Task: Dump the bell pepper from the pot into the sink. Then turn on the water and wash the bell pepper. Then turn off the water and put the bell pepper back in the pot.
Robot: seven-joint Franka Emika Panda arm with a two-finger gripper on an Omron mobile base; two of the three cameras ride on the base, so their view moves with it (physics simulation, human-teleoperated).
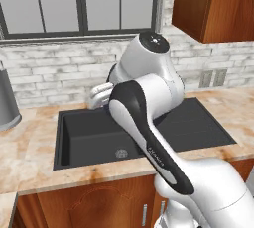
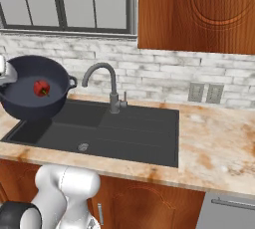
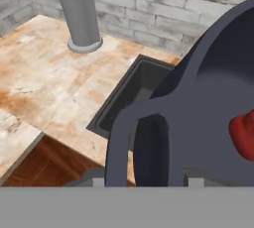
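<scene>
The gripper (image 3: 144, 185) is clamped on the near handle of the pot (image 2: 34, 91), the handle loop rising just ahead of the finger tips. The pot is held tilted over the left end of the sink (image 2: 124, 133), its mouth turned toward the right base view. The bell pepper (image 2: 41, 88) is seen inside the pot, beyond the handle. Farther out, a grey container (image 3: 78, 11) stands on the counter (image 3: 54, 88).

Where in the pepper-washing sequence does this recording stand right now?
Early. Done: the pot is gripped by its handle and lifted, tilted over the sink. In hand: dumping; the bell pepper sits inside the pot. Left: dump, wash under the faucet, water off, pepper back.
</scene>
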